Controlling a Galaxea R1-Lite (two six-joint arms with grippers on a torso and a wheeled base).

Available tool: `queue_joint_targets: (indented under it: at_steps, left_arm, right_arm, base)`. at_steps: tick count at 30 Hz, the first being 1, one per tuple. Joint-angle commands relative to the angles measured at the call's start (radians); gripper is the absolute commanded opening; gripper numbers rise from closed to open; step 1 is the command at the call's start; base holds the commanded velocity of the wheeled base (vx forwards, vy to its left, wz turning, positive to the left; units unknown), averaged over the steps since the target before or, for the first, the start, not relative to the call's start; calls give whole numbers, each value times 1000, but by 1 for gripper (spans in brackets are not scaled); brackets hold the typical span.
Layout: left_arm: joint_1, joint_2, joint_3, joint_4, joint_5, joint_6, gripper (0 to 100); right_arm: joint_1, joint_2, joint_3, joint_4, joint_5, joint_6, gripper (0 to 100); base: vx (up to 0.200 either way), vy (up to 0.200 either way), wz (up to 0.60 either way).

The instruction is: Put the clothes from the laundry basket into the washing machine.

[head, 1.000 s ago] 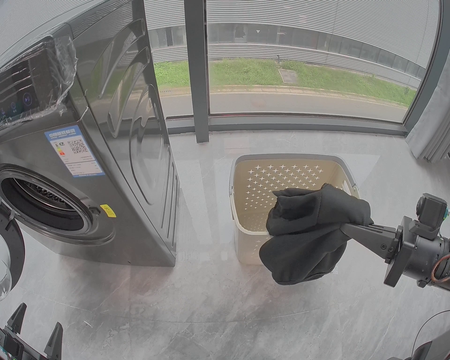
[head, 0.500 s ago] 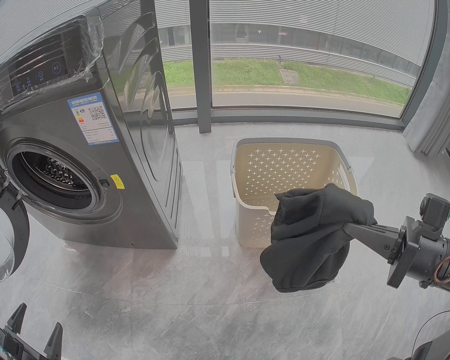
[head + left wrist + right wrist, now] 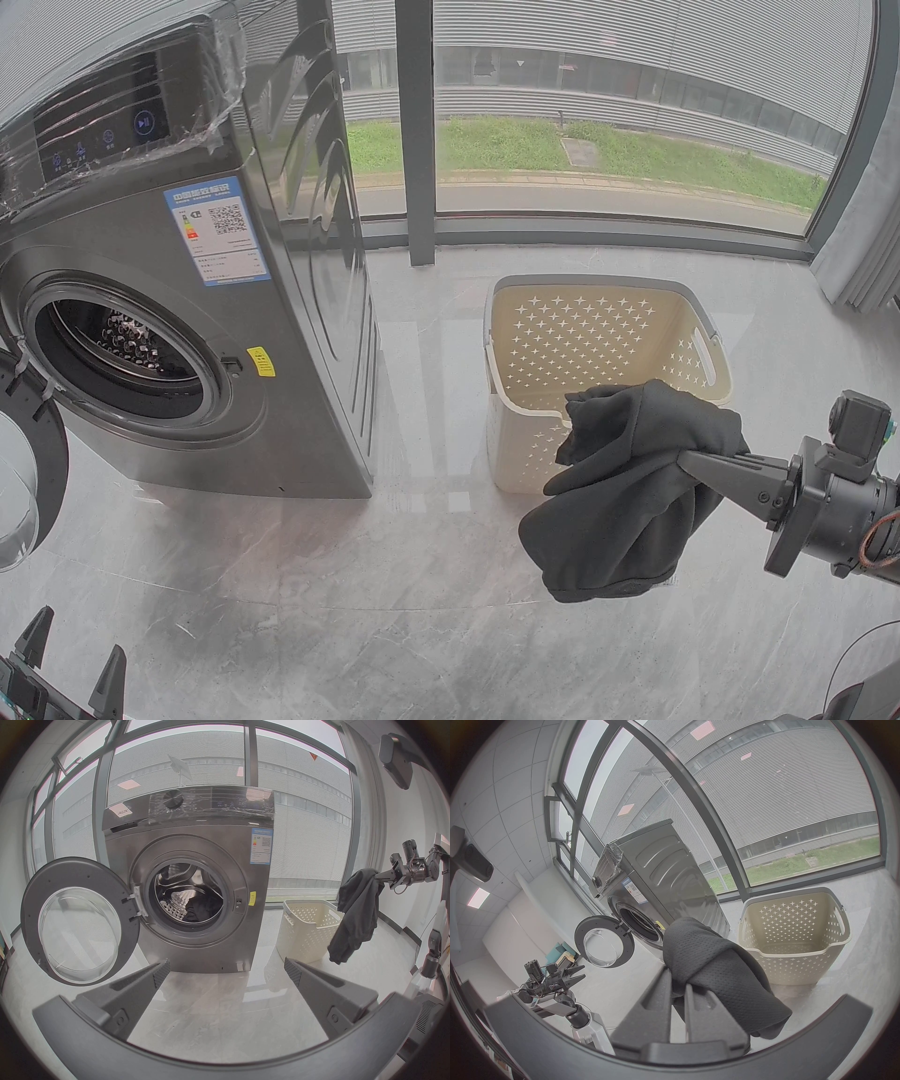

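Here dark garment [image 3: 623, 492] hangs from right gripper [image 3: 694, 461], beside laundry basket [image 3: 525, 450]

left claw [image 3: 226, 963] spread | washing machine [image 3: 197, 837] door [image 3: 79, 921] open | dark garment [image 3: 358, 917] hanging near laundry basket [image 3: 307, 931]

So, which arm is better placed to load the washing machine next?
Right: the right pincer is shut on the dark grey fabric garment near the cream plastic basket. The open left pincer holds nothing.
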Motion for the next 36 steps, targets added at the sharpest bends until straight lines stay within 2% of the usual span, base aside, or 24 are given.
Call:
queue_joint_targets:
  at_steps: [1, 14, 20, 29, 36]
  left_arm:
    - [1, -10, 13, 2, 0, -1, 100]
    - [1, -10, 13, 0, 0, -1, 100]
    - [1, -10, 13, 0, 2, -1, 100]
    - [1, -10, 13, 0, 2, -1, 100]
    - [1, -10, 13, 0, 2, -1, 100]
  right_arm:
    - [-1, 8, -2, -1, 0, 0, 0]
    - [-4, 5, -2, -1, 0, -3, 0]
    - [-5, 3, -5, -1, -1, -3, 0]
    - [-5, 2, -5, -1, 0, -1, 0]
    - [-7, 5, -2, -1, 0, 0, 0]
  base:
    - [0, 200, 0]
    - [0, 200, 0]
    - [0, 0, 0]
    - [-200, 0, 0]
    - [0, 0, 0]
